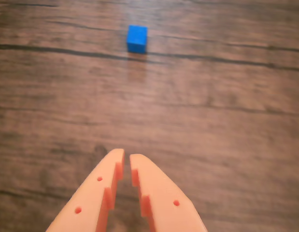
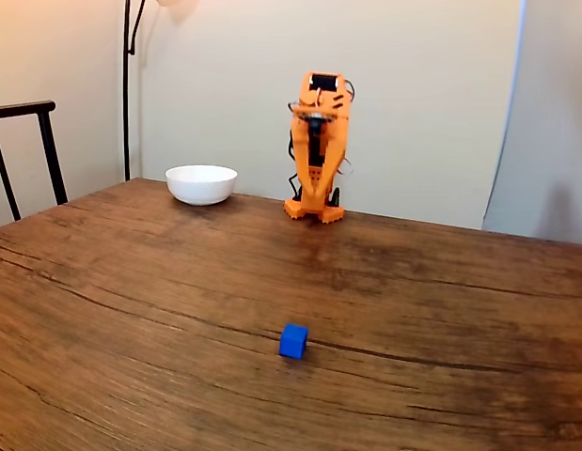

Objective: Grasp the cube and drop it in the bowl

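The cube (image 1: 137,38) is small and bright blue. In the wrist view it rests on the wooden table near the top, well ahead of my orange gripper (image 1: 126,154) and slightly right of its tips. The gripper's two fingers stand nearly together with only a thin slit between them, and they hold nothing. The fixed view has the cube (image 2: 293,341) alone near the table's front. My orange arm (image 2: 319,141) stands folded upright at the far edge. The white bowl (image 2: 201,183) sits at the far left of the table, left of the arm's base.
The brown wooden table (image 2: 432,282) has dark grain cracks running across it. A black chair (image 2: 27,141) stands at the left edge, and a thin black lamp pole (image 2: 127,85) rises behind the bowl. A pale wall closes the back.
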Tool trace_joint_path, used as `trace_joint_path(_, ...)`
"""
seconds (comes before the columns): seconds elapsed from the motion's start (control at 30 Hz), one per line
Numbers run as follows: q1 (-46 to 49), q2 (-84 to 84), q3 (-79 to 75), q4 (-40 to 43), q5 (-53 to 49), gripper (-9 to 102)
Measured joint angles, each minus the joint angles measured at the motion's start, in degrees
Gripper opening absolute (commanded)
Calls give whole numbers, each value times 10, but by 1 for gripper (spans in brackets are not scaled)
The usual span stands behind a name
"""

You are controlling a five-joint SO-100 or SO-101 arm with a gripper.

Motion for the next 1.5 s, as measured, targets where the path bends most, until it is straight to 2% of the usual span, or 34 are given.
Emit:
trace_joint_path(0.3,-9,-145,-54,-105,0,0)
trace_joint_path(0.73,-9,-345,-208,-155,0,0)
trace_joint_path(1.2,-9,-529,-281,-357,0,0)
trace_joint_path(1.5,-14,-604,-328,-426,0,22)
